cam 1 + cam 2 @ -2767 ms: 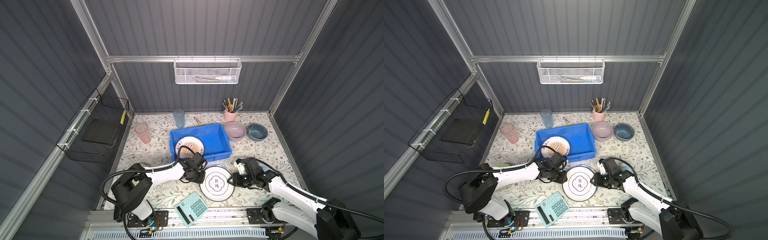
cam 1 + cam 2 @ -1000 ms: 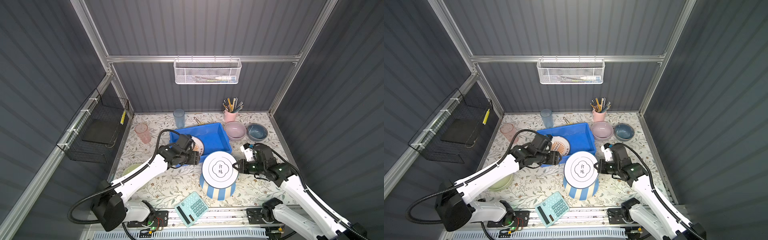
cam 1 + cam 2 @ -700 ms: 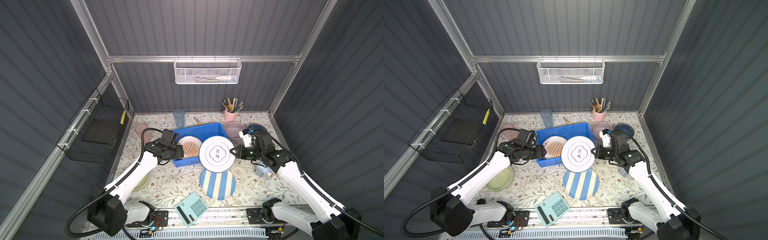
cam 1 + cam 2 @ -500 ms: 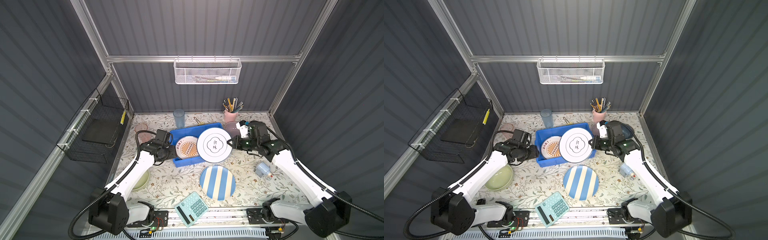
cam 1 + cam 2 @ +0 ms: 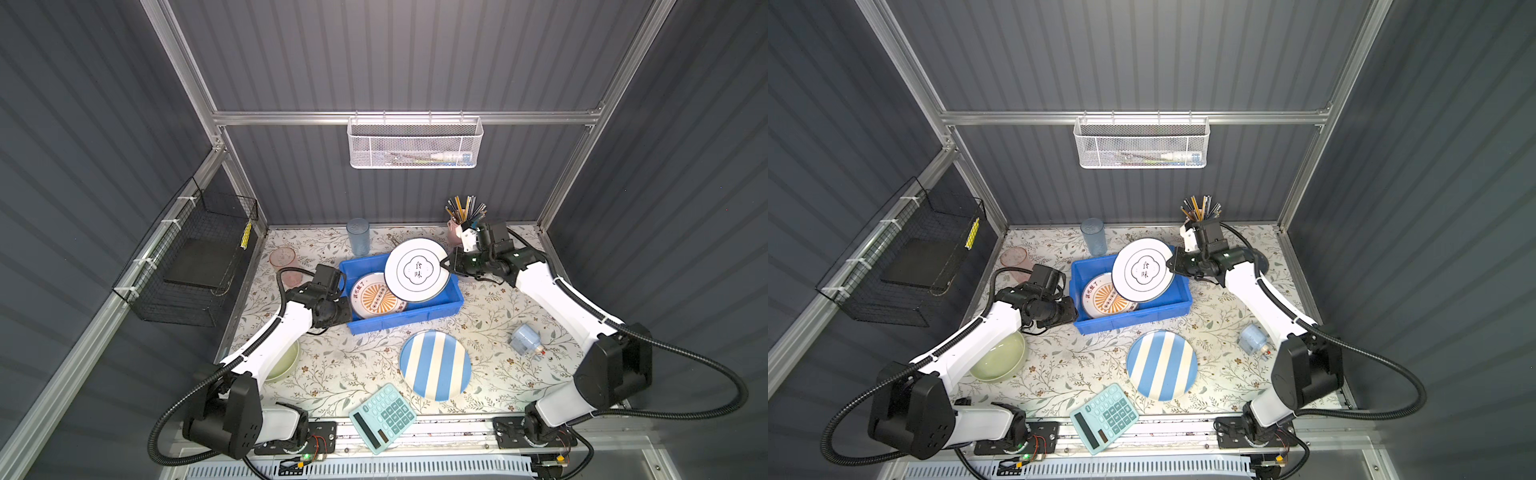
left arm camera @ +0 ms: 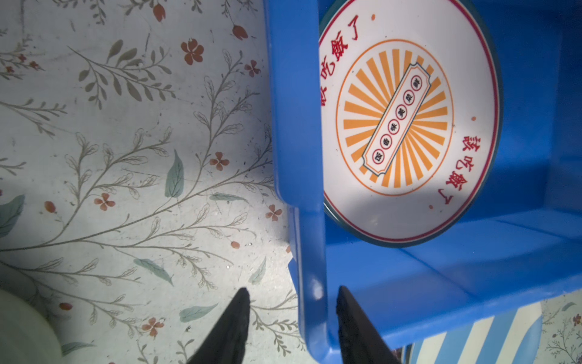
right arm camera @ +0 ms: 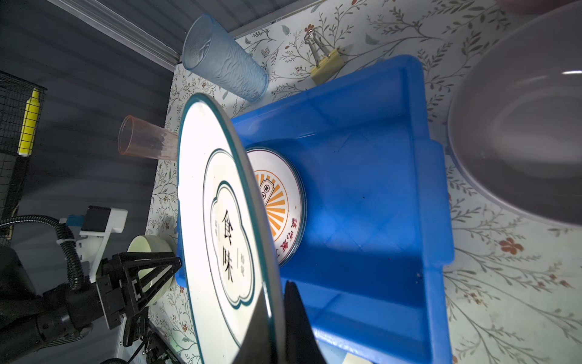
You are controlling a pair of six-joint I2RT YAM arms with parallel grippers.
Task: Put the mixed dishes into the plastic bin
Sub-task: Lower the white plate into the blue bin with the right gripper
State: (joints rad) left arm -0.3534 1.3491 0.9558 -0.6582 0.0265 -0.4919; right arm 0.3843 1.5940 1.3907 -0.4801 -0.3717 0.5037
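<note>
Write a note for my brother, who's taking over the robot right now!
Left gripper: open, jaws either side of the bin wall.
Right gripper: shut on the white plate, tilted over the bin.
Done: orange plate in the bin.
Left: drop the white plate in; then, from the table, striped plate, green bowl, pink bowl, dark blue bowl, pink tumbler, upright blue tumbler.

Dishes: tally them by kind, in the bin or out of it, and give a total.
Plates: 3 (white lettered plate, sunburst plate, blue-striped plate)
Tumblers: 2 (upright blue tumbler, pink tumbler)
Bowls: 3 in view (pale-green bowl, pink bowl, dark blue bowl); the right arm may hide more
Total: 8 in view
</note>
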